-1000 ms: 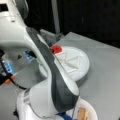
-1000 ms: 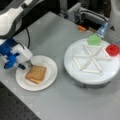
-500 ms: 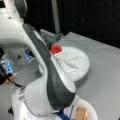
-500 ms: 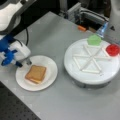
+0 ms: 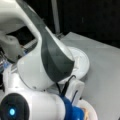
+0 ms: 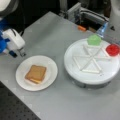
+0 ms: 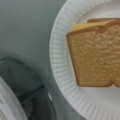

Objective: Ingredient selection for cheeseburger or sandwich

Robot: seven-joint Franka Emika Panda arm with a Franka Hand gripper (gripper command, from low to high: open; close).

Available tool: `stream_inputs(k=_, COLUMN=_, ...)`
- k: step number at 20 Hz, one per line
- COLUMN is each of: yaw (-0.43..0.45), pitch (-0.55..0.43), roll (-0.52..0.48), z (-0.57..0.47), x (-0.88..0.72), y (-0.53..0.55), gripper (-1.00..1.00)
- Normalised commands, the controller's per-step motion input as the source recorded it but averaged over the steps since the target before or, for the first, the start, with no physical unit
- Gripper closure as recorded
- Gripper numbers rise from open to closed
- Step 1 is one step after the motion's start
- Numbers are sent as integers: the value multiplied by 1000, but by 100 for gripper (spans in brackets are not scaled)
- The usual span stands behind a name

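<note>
Tool (image 6: 22, 52) sits at a front view's left, just off the plate (image 6: 51, 75) rim, above the bench (image 6: 47, 32), and apart from the sandwich (image 6: 36, 74). Its fingers are spread, and nothing shows between them. In a front view the arm fills most of the frame and the tool is hidden behind it.

On the plate the sandwich lies stacked: a tan bread square on top, and in the wrist view a yellow cheese (image 7: 87, 25) edge peeks from under the bread (image 7: 97, 55), with another brown layer just showing behind it. The pile sits toward the plate's middle, flat and fairly square.

Well apart, at a front view's right, the tray (image 6: 90, 75) holds only the lettuce (image 6: 94, 40) and the red disc (image 6: 113, 49), each outside the wedges at the far rim; the wedges are bare.

Judging from this, the stack looks built. To do this step well, the tool should stay clear of the plate rim and avoid nudging the top bread.
</note>
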Motion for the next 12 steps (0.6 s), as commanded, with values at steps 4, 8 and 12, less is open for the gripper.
stream_inputs(k=4, yaw=-51, pitch=-37, roll=-768, z=216, x=-786, y=855, gripper=-100)
stream_inputs(k=8, yaw=-61, pitch=-157, roll=-643, z=-35, x=-983, y=886, gripper=-100)
stream_inputs(k=12, yaw=-100, pitch=-249, roll=-535, z=-29, x=-1000, y=783, gripper=-100)
